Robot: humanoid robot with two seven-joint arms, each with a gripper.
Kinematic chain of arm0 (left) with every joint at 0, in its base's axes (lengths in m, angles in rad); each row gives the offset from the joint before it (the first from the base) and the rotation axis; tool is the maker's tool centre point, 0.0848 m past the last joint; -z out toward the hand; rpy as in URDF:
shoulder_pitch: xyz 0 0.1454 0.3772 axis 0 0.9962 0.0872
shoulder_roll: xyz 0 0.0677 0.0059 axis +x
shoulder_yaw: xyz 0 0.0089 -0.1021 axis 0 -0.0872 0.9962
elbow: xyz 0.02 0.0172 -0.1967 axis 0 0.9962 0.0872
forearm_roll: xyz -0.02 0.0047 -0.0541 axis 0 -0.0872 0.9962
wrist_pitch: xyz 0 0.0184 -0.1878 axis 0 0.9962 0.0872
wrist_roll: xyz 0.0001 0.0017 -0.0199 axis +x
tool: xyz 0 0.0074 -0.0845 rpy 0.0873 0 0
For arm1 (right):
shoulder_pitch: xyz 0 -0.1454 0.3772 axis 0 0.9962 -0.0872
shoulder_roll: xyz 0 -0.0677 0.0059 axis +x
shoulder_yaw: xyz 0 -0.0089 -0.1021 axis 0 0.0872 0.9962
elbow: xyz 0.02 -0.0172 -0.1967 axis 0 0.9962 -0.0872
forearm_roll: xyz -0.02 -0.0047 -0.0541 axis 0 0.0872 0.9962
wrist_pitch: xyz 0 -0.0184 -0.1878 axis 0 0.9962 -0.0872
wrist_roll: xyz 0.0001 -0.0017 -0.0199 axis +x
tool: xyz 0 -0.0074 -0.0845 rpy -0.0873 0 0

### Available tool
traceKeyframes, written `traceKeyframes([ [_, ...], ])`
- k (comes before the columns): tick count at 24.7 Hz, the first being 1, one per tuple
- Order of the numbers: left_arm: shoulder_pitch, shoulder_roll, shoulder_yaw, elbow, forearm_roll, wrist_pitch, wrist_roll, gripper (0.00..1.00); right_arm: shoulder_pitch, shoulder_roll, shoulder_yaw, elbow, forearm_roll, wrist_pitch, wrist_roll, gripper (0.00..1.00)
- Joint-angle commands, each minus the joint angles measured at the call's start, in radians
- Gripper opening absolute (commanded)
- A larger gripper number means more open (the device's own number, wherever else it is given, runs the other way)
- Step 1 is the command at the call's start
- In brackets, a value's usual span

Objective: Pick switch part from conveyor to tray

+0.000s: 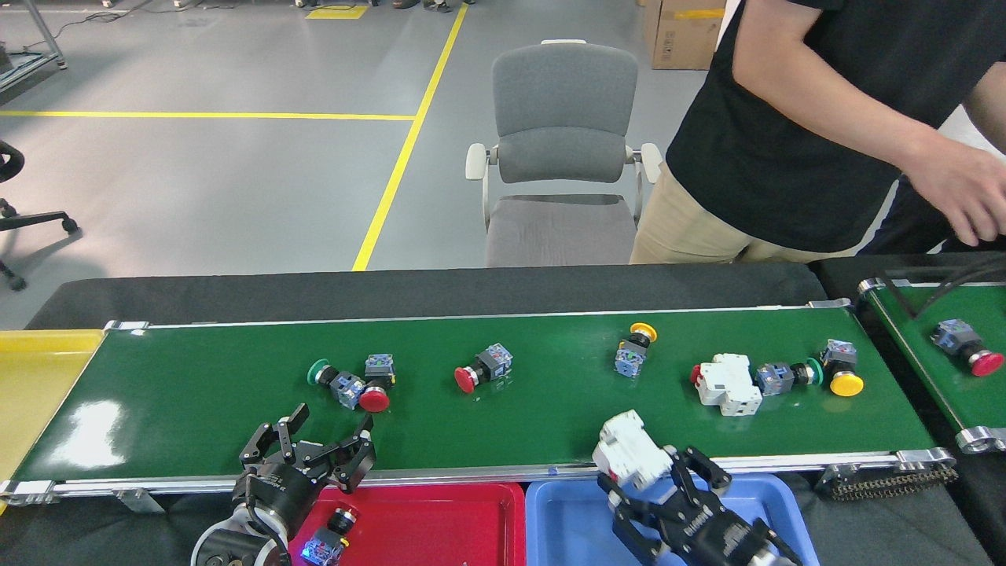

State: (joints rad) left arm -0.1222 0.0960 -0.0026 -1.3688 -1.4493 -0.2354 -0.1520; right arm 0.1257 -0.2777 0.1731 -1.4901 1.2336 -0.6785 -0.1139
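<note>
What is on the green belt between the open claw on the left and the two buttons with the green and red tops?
Nothing. In the head view, only bare conveyor lies between the left gripper and the green and red button pair.

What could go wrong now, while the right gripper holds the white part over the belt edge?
1. The right gripper seems to hold the white switch part only by its lower end; it may slip before reaching the blue tray.
2. The left gripper hangs open near the red button switch and could knock it.
</note>
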Motion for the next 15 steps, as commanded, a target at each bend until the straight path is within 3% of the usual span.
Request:
traceKeyframes([
  [1, -0.02, 0.01, 0.012, 0.0, -0.002, 0.022, 0.009, 1.0, 0.032, -0.021, -0.04, -0.016, -0.014, -0.09, -0.064, 0.94],
  [2, -0.03, 0.01, 0.012, 0.013, -0.002, 0.033, 0.011, 1.0, 0.055, -0.024, -0.058, -0.016, -0.014, -0.107, -0.067, 0.99],
  [6, -0.108, 0.01, 0.01, 0.117, -0.002, 0.082, 0.019, 1.0, 0.066, 0.018, -0.167, -0.001, -0.016, -0.039, -0.05, 0.99],
  [8, -0.14, 0.013, 0.01, 0.158, -0.002, 0.093, 0.02, 0.99, 0.061, 0.109, -0.195, -0.001, -0.016, 0.126, -0.041, 0.99],
  [11, -0.154, 0.025, 0.01, 0.177, -0.002, 0.096, 0.032, 0.99, 0.034, 0.249, -0.19, -0.019, -0.003, 0.519, -0.041, 0.99],
  [15, -0.166, 0.027, 0.012, 0.204, -0.002, 0.11, 0.034, 0.99, 0.009, 0.282, -0.087, -0.052, 0.003, 0.72, -0.035, 0.98],
])
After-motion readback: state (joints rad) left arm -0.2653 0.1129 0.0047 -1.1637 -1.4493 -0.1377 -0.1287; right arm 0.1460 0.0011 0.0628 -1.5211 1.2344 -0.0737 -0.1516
